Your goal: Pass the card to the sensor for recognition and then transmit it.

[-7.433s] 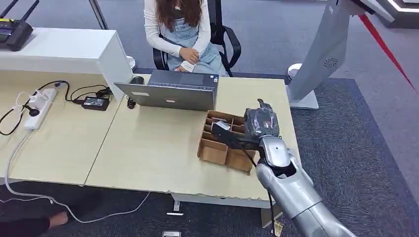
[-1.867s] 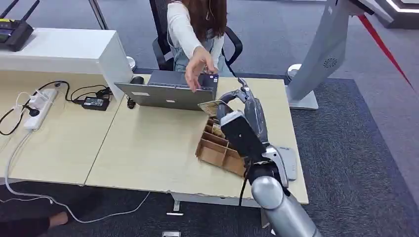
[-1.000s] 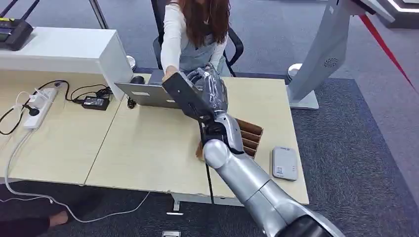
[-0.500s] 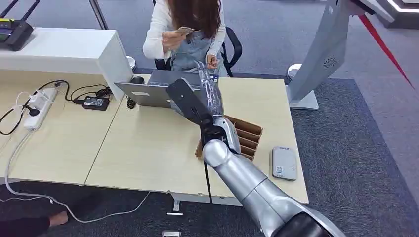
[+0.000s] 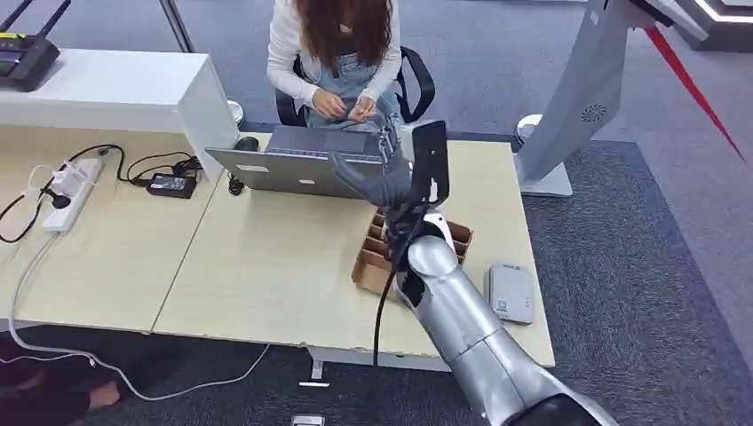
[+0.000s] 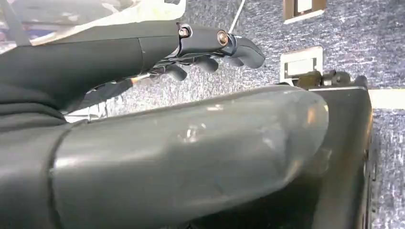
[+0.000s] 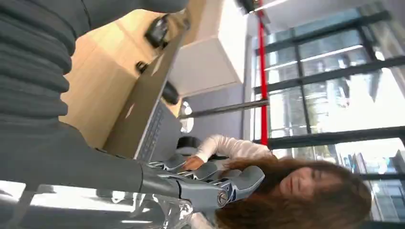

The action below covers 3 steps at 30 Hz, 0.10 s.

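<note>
Two hands of mine, neither holding a thing. My right hand (image 5: 377,177) is raised above the far half of the desk (image 5: 266,266), fingers spread and loose, just in front of the open laptop (image 5: 302,164) that stands at the far edge. My left hand (image 6: 191,43) hangs low over grey carpet, thumb out and fingers only lightly bent, with nothing between them.

A seated person (image 5: 337,44) faces me across the far edge, head bowed, both hands (image 5: 346,108) drawn together at the lap behind the laptop. Whether the card is in those hands I cannot tell; it is too small to make out, so its direction and long axis cannot be read either.

The card reader (image 5: 510,293), a flat grey slab, lies face up near the desk's right edge, towards the near right corner. Its long axis runs from the near edge to the far edge, almost parallel to the right edge. Just beside it, towards the middle of the desk, sits a divided cardboard box (image 5: 377,266), partly hidden by my right forearm.
</note>
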Motion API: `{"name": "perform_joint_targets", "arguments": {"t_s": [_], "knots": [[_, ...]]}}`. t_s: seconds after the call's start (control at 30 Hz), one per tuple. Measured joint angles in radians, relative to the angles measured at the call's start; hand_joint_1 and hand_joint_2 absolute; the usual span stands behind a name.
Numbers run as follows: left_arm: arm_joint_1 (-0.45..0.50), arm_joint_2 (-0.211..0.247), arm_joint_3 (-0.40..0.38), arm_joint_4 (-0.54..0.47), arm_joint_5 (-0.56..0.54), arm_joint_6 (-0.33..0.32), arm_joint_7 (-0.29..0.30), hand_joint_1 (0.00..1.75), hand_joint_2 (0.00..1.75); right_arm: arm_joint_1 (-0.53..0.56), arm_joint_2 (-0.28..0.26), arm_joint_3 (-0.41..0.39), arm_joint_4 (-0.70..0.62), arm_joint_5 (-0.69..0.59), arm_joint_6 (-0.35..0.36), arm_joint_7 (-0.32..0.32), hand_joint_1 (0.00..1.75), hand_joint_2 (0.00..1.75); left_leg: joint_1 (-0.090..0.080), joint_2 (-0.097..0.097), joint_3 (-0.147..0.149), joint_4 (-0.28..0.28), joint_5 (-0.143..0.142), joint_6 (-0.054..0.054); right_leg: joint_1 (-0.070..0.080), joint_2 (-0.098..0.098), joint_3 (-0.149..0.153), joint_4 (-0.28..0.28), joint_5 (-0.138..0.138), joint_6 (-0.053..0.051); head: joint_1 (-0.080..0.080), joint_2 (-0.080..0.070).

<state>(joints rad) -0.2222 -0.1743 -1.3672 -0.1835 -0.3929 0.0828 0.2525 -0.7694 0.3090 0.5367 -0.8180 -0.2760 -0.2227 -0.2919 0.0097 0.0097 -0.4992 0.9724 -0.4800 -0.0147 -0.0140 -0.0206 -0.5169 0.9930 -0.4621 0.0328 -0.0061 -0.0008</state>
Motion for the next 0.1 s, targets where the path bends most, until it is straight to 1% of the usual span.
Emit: {"name": "perform_joint_targets", "arguments": {"t_s": [0.1], "knots": [[0.001,0.0,0.005,0.001,0.011,0.011,-0.003,0.0,0.0,0.057,-0.042,-0.05,-0.066,-0.129,0.018,-0.024,0.0,1.75,0.0,0.0,0.001,0.001,0.0,0.0,0.0,0.0,0.001,0.0,0.0,0.0,0.0,0.0]]}}
